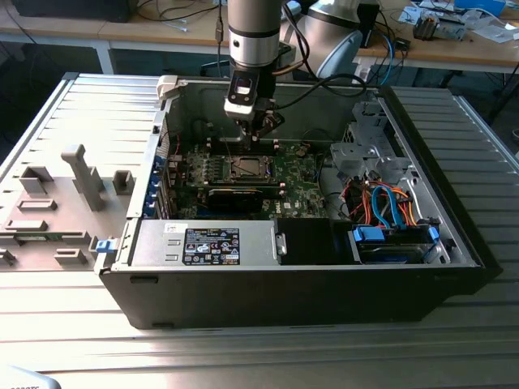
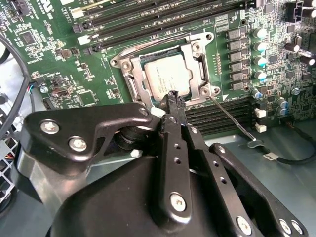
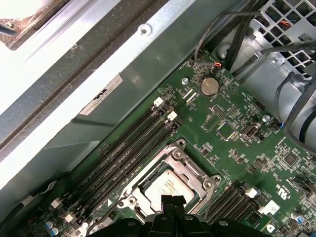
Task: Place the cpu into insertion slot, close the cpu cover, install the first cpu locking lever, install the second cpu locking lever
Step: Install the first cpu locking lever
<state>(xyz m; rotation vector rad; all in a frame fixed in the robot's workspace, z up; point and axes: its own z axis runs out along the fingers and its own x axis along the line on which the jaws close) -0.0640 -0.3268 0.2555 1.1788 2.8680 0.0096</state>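
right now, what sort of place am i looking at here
Probably a robotics lab or workshop: a robot arm reaches into an open computer case on a ribbed metal table, with cluttered wooden desks behind.

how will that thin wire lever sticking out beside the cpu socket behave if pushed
The lever is a thin bare metal rod, so probably springy rather than rigid. It looks anchored at the insertion slot, so it likely swings instead of sliding. Its slim surface may slip off the gripper.

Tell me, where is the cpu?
In both wrist views the cpu sits in the insertion slot on the green board, just ahead of the end effector.
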